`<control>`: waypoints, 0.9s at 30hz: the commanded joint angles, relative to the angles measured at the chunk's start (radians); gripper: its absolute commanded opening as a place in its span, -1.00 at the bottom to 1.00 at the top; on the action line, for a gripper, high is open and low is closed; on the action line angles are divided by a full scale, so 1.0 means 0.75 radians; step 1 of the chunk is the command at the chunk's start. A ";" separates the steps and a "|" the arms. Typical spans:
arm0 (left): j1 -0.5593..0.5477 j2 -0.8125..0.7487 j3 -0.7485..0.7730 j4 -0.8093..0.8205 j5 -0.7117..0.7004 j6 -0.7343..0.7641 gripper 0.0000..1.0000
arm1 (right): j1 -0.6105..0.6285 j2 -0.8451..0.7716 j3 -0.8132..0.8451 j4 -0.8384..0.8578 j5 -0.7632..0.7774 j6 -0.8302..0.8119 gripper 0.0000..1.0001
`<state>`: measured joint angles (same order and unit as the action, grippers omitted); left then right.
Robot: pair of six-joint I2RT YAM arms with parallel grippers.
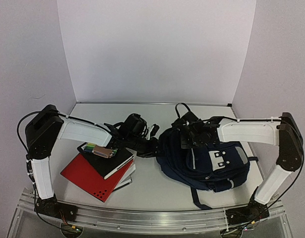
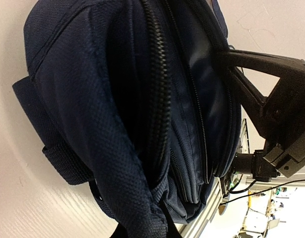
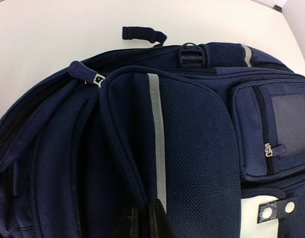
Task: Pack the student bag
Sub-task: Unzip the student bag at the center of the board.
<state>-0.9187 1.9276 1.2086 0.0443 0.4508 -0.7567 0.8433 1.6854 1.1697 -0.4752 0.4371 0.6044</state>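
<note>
Right pincer (image 3: pixel 156 220): tips drawn together at the bottom of its wrist view, clamped on the rim of the grey-striped flap (image 3: pixel 192 163) of the student bag (image 1: pixel 207 161).

Left pincer (image 1: pixel 148 145): closed, at the bag's left side. A ridge of navy fabric runs up to it in the wrist view; I cannot tell whether it is pinched.

The bag lies on the right half of the counter (image 1: pixel 152 196), front face up. The front pocket (image 3: pixel 271 134) has a vertical zip. The contents of every compartment are hidden.

Left of the bag and apart from it, a black notebook (image 1: pixel 106 159) is stacked on a red book (image 1: pixel 85 177). A small multicoloured item (image 1: pixel 100 150) lies on top.
</note>
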 commanded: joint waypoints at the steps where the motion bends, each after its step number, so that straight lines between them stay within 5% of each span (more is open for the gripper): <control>1: 0.042 -0.140 -0.050 0.021 -0.066 -0.061 -1.00 | -0.017 -0.086 0.046 -0.145 0.216 0.035 -1.00; 19: 0.106 -0.091 -0.052 -0.197 -0.263 -0.223 -1.00 | -0.142 -0.437 0.036 -0.201 0.186 0.084 -1.00; 27: 0.108 -0.086 0.028 -0.069 -0.136 -0.115 -0.98 | -0.169 -0.541 -0.087 0.098 -0.192 -0.065 -1.00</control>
<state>-0.8760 1.8786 1.1854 0.0106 0.3562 -0.8874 0.7451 1.3675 1.1341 -0.5527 0.3716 0.6227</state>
